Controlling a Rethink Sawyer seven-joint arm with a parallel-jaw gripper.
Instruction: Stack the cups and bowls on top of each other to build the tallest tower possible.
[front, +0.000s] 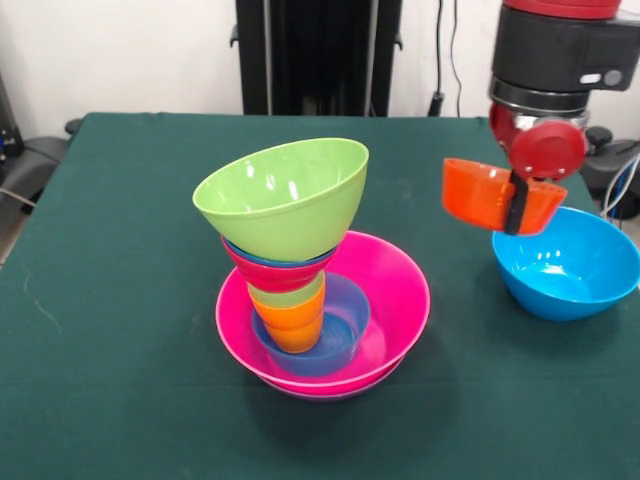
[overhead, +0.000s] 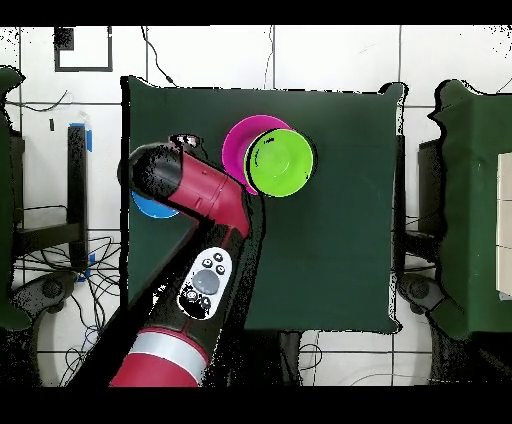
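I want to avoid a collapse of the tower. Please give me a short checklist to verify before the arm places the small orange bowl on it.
1. Grasp: the end effector holds the small orange plastic bowl by its rim, clear of the table. Ok.
2. Top of the tower: the large lime green plastic bowl sits tilted, not level. Not ok.
3. Base: the wide pink plastic bowl lies flat on the green tablecloth. Ok.
4. Path: open table between the held bowl and the tower. Ok.
5. Large sky-blue plastic bowl: under the held bowl, apart from the tower. Ok.
6. Firmness of the grip: cannot tell.
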